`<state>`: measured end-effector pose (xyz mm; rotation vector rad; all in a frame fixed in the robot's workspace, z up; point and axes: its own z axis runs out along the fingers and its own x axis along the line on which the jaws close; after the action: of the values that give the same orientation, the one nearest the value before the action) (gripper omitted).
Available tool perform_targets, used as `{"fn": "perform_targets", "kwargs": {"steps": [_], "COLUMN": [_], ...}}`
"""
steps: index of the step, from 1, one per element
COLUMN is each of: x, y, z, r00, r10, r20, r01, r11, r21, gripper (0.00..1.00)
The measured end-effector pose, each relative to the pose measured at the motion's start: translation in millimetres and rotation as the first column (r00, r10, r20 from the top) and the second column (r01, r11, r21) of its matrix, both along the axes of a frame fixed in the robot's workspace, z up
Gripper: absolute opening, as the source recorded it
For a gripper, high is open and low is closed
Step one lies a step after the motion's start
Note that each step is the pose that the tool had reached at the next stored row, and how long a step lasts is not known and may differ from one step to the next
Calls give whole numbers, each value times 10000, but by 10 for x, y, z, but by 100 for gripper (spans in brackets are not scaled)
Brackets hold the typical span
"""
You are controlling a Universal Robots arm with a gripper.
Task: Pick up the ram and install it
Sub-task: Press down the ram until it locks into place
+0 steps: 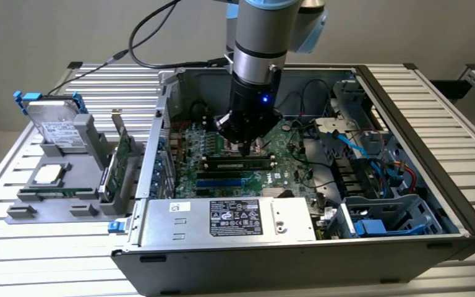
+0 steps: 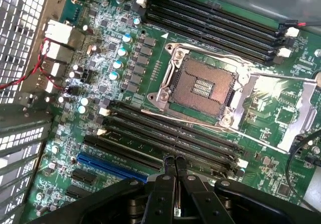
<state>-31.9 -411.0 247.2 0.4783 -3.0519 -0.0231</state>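
Note:
A thin green ram point(image 1: 237, 164) with a row of black chips stands on edge among the black memory slots of the motherboard point(image 1: 291, 162) inside the open computer case. My gripper point(image 1: 242, 147) hangs from the arm straight above it, tips just over its top edge. In the wrist view the gripper point(image 2: 174, 159) is shut, its two black fingers pressed together with nothing between them, over the long black slots point(image 2: 165, 138) beside the bare processor socket point(image 2: 203, 86). Whether the tips touch the stick I cannot tell.
The case walls point(image 1: 410, 117) close in on the arm. The power supply point(image 1: 229, 219) sits at the front and cables and drive cages point(image 1: 378, 185) on the exterior view's right. A grey tray point(image 1: 56, 185) on the exterior view's left holds a hard drive point(image 1: 56, 124), a silver chip point(image 1: 49, 175), a green card point(image 1: 122, 164) and a thin green strip point(image 1: 56, 193).

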Motion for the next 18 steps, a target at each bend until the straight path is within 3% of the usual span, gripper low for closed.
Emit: {"fn": "perform_targets", "kwargs": {"steps": [9, 18], "x": [0, 0], "y": [0, 0], "z": [0, 0], "r00": [9931, 9731], "r10": [-1171, -2305], "r20": [6, 28], "r01": [1171, 2305], "r11": [9931, 9728], "r21": [-102, -223], "gripper": [10, 10]}}
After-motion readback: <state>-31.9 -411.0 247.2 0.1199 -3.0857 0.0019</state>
